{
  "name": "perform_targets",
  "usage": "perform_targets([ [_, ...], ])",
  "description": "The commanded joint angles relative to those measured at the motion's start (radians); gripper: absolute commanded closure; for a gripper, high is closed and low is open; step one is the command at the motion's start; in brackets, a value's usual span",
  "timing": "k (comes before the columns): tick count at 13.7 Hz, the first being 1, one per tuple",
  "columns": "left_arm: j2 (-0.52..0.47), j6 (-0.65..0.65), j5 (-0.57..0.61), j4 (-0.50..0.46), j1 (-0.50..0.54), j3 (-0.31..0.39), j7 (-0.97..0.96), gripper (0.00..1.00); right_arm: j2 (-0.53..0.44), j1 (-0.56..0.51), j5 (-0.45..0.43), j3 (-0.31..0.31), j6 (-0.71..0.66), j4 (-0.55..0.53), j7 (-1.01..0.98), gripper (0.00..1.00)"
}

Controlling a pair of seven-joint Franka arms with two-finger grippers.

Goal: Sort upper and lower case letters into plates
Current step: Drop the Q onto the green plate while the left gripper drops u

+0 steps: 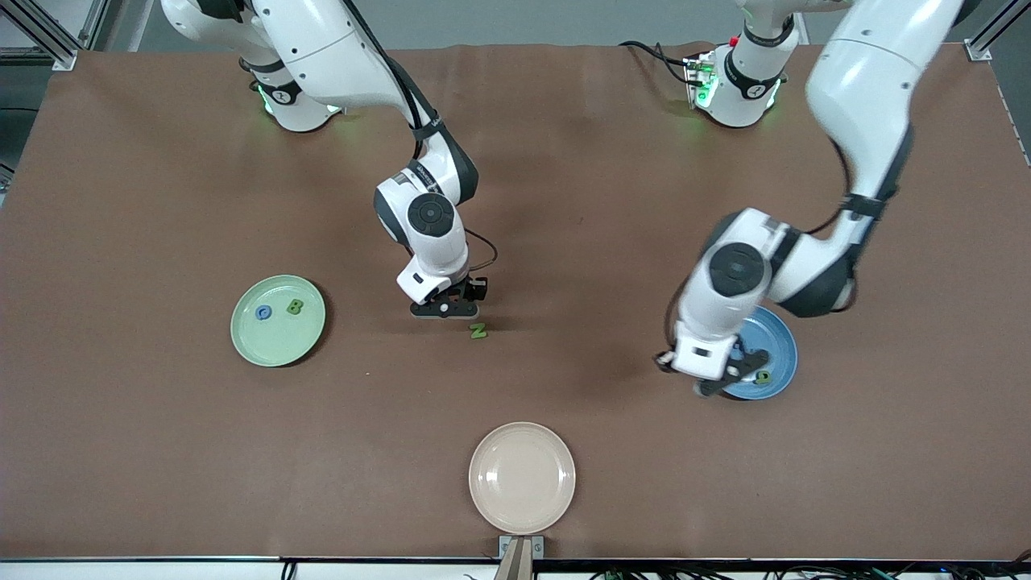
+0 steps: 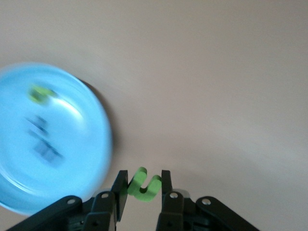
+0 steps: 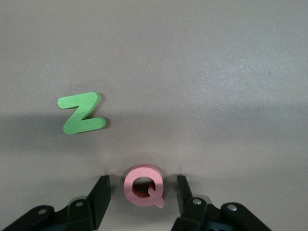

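The right pincer (image 3: 139,195) was low on the surface (image 1: 564,201), its fingers spread on both sides of a pink Q (image 3: 143,185) and not touching it. A green Z (image 1: 478,331) lay just beside. The left pincer (image 2: 141,190) pinched a small green letter (image 2: 144,184) at the edge of the blue plate (image 1: 780,354). The pale green plate (image 1: 278,342) held two letters, toward the right arm's end. A cream plate (image 1: 522,477) sat nearest the front camera.
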Motion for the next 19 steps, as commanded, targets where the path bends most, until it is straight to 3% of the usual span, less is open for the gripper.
perform_targets([
  [1, -0.003, -0.015, -0.003, -0.036, 0.095, -0.012, 0.096, 1.0, 0.01, -0.005, -0.012, -0.002, 0.014, 0.01, -0.014, 0.42],
  [3, 0.014, -0.016, -0.004, -0.054, 0.126, -0.011, 0.099, 0.97, 0.013, -0.008, -0.012, -0.002, 0.015, 0.01, -0.02, 0.54],
  [4, 0.014, -0.016, -0.003, -0.067, 0.138, -0.011, 0.087, 0.93, 0.013, -0.01, -0.012, -0.002, 0.015, 0.008, -0.02, 0.67],
  [5, 0.008, -0.018, -0.003, -0.09, 0.142, -0.011, 0.085, 0.81, 0.013, -0.011, -0.009, -0.002, 0.014, 0.007, -0.018, 0.81],
  [6, -0.001, -0.018, -0.004, -0.102, 0.149, -0.011, 0.079, 0.41, 0.013, -0.016, -0.005, -0.002, 0.014, 0.007, -0.014, 0.97],
  [7, -0.016, -0.03, -0.004, -0.107, 0.15, -0.012, 0.068, 0.05, 0.011, -0.028, -0.003, -0.002, 0.01, 0.007, -0.012, 1.0],
  [10, -0.042, -0.112, -0.004, -0.024, 0.141, -0.035, 0.056, 0.0, -0.022, -0.088, -0.003, -0.002, -0.054, 0.002, -0.082, 1.0],
  [14, -0.044, -0.32, -0.004, 0.198, 0.149, -0.162, 0.215, 0.0, -0.162, -0.243, 0.004, 0.0, -0.157, -0.059, -0.291, 1.0],
  [19, -0.209, -0.464, -0.006, 0.232, 0.161, -0.23, 0.278, 0.0, -0.243, -0.488, 0.006, 0.0, -0.143, -0.179, -0.682, 1.0],
])
